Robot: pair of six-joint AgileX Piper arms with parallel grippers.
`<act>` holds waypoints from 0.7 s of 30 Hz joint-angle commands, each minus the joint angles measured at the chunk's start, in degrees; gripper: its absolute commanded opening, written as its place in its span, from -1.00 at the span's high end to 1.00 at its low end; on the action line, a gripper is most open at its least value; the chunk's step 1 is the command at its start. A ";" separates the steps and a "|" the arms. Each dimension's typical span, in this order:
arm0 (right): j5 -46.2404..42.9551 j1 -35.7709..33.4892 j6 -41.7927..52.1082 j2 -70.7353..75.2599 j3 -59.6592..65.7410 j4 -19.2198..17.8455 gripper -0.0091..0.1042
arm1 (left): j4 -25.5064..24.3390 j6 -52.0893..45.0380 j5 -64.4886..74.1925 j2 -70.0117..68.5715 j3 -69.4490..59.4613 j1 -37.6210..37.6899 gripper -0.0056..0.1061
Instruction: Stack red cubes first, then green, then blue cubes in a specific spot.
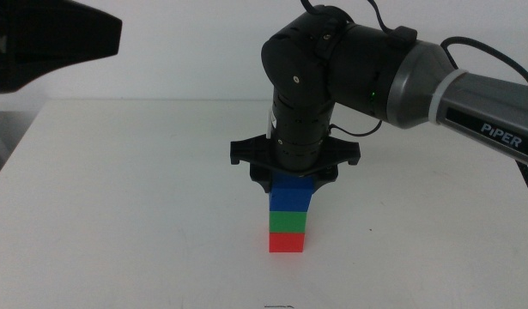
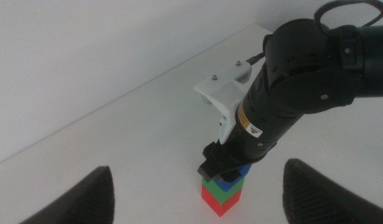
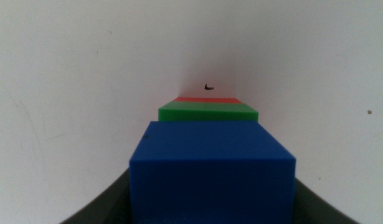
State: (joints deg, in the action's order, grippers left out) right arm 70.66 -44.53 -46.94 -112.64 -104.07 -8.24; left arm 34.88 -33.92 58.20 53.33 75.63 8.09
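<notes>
Red, green and blue are sitting in a neat tower at the lower centre of the middle view: the red cube (image 1: 287,243) is resting on the white tabletop (image 1: 118,197), the green cube (image 1: 288,222) is lying squarely on it, and the blue cube (image 1: 293,195) is topping the pile. No mark is showing the chosen spot; only a tiny dark speck (image 3: 208,86) is lying on the tabletop just beside the red cube in the right wrist view.

Reaching in from the right of the frame, the right gripper (image 1: 294,182) is pointing straight down over the tower, its jaws sitting at the upper part of the blue cube. In the right wrist view that cube is filling the lower centre between the jaws, and they are pinching it by its sides.

Showing as a dark blurred shape in the upper left of the middle view, the left gripper (image 2: 197,199) is hanging well apart from the tower, its jaws spread wide with nothing between them.

Judging by the order of colours, the stacking is looking essentially done. What seems left is for the right gripper to let go and lift clear without nudging the tower.
</notes>
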 commanded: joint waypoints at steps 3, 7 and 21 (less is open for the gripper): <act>1.73 -0.09 2.72 3.26 -1.96 -1.73 -0.01 | 2.15 0.25 -3.46 -0.13 1.33 -0.10 -0.73; 1.47 -0.09 2.51 3.26 -1.96 -1.73 -0.37 | 2.15 0.25 -3.46 -0.13 1.33 -0.10 -0.73; 0.43 0.98 4.88 10.82 -2.44 -2.38 -0.64 | 2.15 0.25 -3.46 -0.13 1.33 -0.10 -0.73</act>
State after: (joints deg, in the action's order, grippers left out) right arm 70.66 -44.23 -43.43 -107.20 -104.20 -8.53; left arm 34.88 -33.96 58.20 53.33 75.63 8.09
